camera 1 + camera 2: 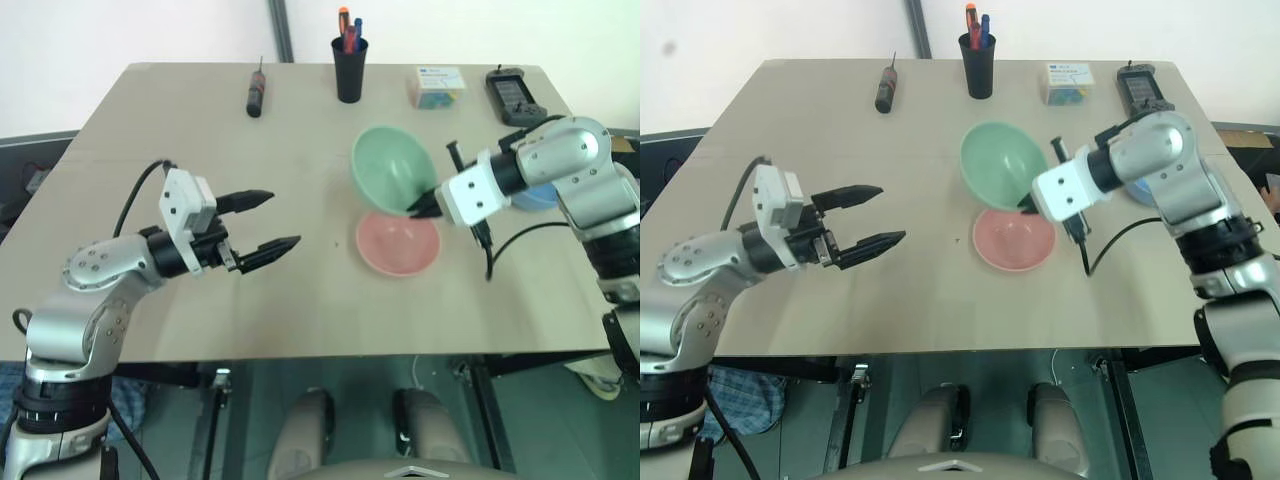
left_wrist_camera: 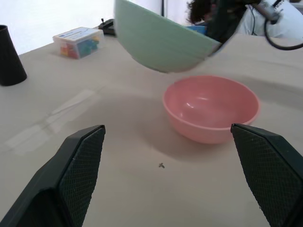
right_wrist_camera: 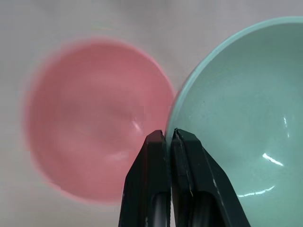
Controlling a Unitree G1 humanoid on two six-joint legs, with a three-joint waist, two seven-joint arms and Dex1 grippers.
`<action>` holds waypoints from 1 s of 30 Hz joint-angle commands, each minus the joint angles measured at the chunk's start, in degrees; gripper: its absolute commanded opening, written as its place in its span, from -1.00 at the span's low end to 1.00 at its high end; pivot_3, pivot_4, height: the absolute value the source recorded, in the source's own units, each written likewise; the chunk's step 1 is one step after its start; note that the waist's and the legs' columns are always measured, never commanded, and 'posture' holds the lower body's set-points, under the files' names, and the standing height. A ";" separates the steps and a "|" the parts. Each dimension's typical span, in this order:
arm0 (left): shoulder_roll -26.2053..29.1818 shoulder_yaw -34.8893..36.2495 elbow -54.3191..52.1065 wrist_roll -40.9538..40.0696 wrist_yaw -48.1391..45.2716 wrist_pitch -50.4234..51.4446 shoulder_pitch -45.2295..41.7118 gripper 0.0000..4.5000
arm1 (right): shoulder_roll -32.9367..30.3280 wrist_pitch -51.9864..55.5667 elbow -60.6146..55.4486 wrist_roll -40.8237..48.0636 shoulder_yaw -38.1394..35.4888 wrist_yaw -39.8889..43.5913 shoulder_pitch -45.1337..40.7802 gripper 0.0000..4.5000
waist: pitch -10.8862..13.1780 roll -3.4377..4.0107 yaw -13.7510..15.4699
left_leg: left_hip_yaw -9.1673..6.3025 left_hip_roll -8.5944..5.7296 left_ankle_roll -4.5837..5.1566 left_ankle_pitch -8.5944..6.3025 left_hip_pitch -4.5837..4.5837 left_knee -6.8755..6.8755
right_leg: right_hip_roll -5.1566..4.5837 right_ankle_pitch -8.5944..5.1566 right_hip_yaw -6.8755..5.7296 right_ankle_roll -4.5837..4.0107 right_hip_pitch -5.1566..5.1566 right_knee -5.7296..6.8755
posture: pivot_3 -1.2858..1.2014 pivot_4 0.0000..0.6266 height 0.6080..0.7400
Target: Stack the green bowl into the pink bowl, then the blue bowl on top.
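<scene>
Green bowl (image 1: 392,167) hangs tilted off the table (image 1: 150,300), above the far rim of the pink bowl (image 1: 398,243) — your right gripper (image 3: 168,137) is clamped on its rim. Pink sits just right of the table's centre. Blue bowl (image 1: 535,197) seems to lie behind the right arm, mostly hidden. Left gripper (image 1: 268,222) hovers spread wide, holding nothing.

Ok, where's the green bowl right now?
The green bowl is off the table and tilted, pinched at its rim by the right tool, just behind the pink bowl on the table's right half.
</scene>
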 commanded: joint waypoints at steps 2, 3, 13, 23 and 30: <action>0.57 -2.79 2.24 0.97 -4.79 -3.02 -3.78 1.00 | -3.02 7.40 -9.94 2.04 -2.52 1.12 2.26 -0.98 | 0.00 0.00 0.11 | 0.04 -0.01 0.00 0.00 0.00 0.03 | -0.01 0.00 0.03 0.00 0.00 0.01 | 0.03 -0.52 1.00; 0.52 -3.35 3.24 1.35 -5.40 -3.38 -4.79 1.00 | -3.85 8.44 -11.36 2.07 -2.55 1.49 2.93 -0.98 | 0.00 0.00 0.17 | 0.02 -0.01 0.01 0.00 -0.01 0.03 | -0.01 0.00 0.02 0.01 0.01 0.01 | 0.03 -0.52 1.00; -0.84 -6.19 7.37 2.92 -8.86 -5.06 -9.65 1.00 | -7.27 15.14 -18.55 2.67 -3.62 1.29 6.61 -0.15 | 0.00 -0.01 0.18 | 0.02 0.00 0.01 0.00 -0.03 0.04 | 0.01 0.00 0.00 0.01 0.00 0.00 | 0.03 -0.52 1.00; -3.37 -6.80 7.43 2.79 -8.21 -4.67 -12.02 1.00 | -9.89 17.36 -12.98 -0.64 -6.96 -4.08 7.25 0.51 | 0.01 -0.03 0.34 | -0.01 0.00 0.01 0.00 -0.05 0.08 | 0.00 0.00 -0.02 0.02 0.00 0.00 | 0.03 -0.52 1.00; -7.88 -8.60 7.17 3.37 -5.91 -5.62 -13.63 1.00 | -14.46 14.54 10.22 -4.83 -11.66 -11.89 6.87 0.51 | 0.01 -0.04 0.31 | 0.02 -0.02 0.01 -0.01 -0.06 0.11 | -0.02 0.00 -0.01 0.02 0.03 -0.02 | 0.03 -0.52 1.00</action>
